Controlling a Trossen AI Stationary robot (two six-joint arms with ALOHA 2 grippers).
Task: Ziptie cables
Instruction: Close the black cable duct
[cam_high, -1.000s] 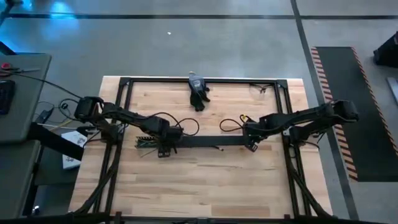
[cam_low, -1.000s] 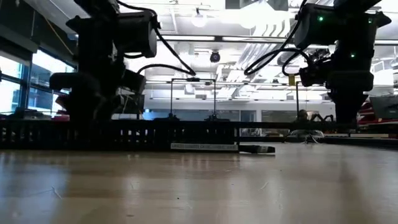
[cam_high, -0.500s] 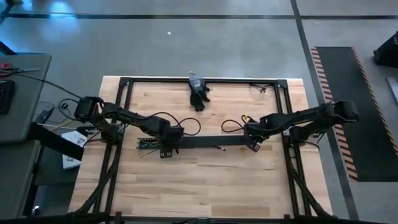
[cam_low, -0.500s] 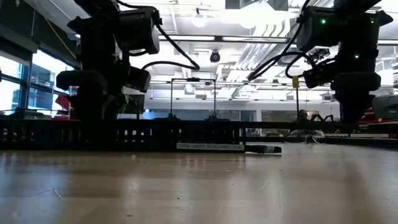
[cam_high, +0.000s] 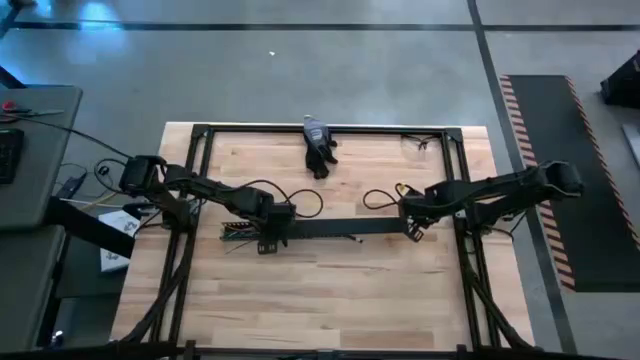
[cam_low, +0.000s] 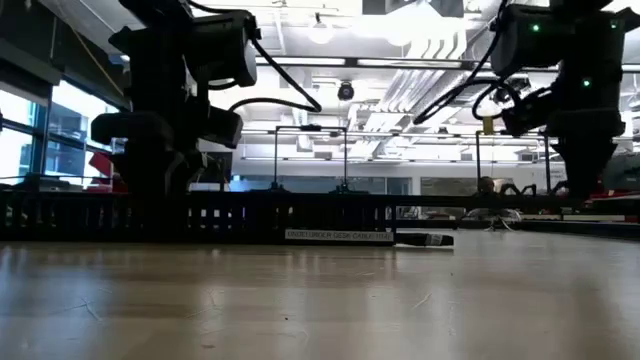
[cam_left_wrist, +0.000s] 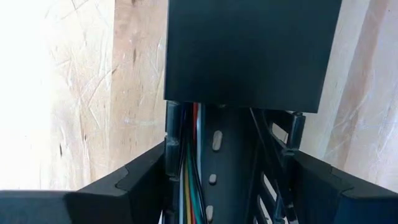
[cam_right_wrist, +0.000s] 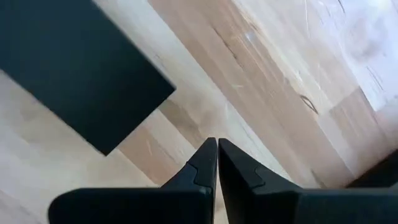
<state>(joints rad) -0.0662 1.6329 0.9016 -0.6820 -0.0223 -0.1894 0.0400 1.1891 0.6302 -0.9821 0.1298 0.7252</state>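
The cables (cam_high: 232, 229) lie at the left end of the long black duct (cam_high: 335, 227), which runs across the middle of the wooden table (cam_high: 330, 290) from left to right in the high view; their loose ends fan out past the duct's left end, and the rest of the bundle runs inside the channel. Their long axis therefore follows the duct, left to right across the table, with the free ends pointing toward the left arm's side. The left gripper (cam_high: 268, 232) is much the nearer: it sits right over that end of the duct, and its wrist view looks straight down the channel, where coloured strands (cam_left_wrist: 189, 186) run lengthwise along one wall, under the flat black lid (cam_left_wrist: 252, 53) that covers the duct farther on. Its fingers (cam_left_wrist: 140, 183) stand spread, one on either side of the duct and against its comb walls, so the bundle lies between them and in line with the way the gripper points; they are clamped on the duct. The right gripper (cam_high: 411, 230) is at the opposite end of the duct, well apart from the loose ends, with its fingertips (cam_right_wrist: 208, 163) pressed together on nothing above bare wood, and the dark end of the lid just beside them. I judge that any gathering of the bundle falls to the left arm, working across the cables' length.
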